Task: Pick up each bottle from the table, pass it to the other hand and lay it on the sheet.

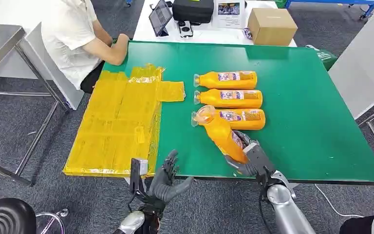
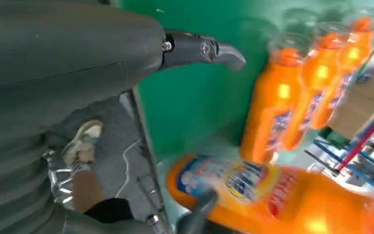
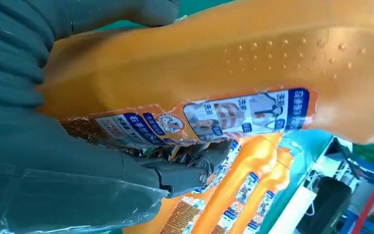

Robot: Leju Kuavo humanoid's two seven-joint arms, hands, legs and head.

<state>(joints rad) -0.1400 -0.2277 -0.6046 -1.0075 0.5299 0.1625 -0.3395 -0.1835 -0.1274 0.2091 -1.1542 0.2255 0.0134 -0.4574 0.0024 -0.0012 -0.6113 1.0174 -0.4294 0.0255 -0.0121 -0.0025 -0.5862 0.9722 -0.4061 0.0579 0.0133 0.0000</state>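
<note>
My right hand (image 1: 250, 155) grips an orange bottle (image 1: 220, 132) by its base near the table's front edge; the bottle is lifted and tilts up-left, its cap end over the nearest lying bottle. Close up, the held bottle (image 3: 253, 63) shows its label, with my right hand's fingers (image 3: 185, 170) wrapped under it. Three more orange bottles (image 1: 229, 79) (image 1: 231, 98) (image 1: 241, 118) lie in a row on the green table (image 1: 311, 107). The yellow sheet (image 1: 119, 122) lies at the table's left. My left hand (image 1: 168, 178) is open below the front edge, holding nothing, its fingers (image 2: 204, 48) spread.
A person in a white shirt (image 1: 75, 34) sits at the far left corner, forearm on the table. A cardboard box (image 1: 271, 26), tablet (image 1: 160, 17) and black case (image 1: 193, 9) stand on the white table behind. A metal table (image 1: 0, 41) is left.
</note>
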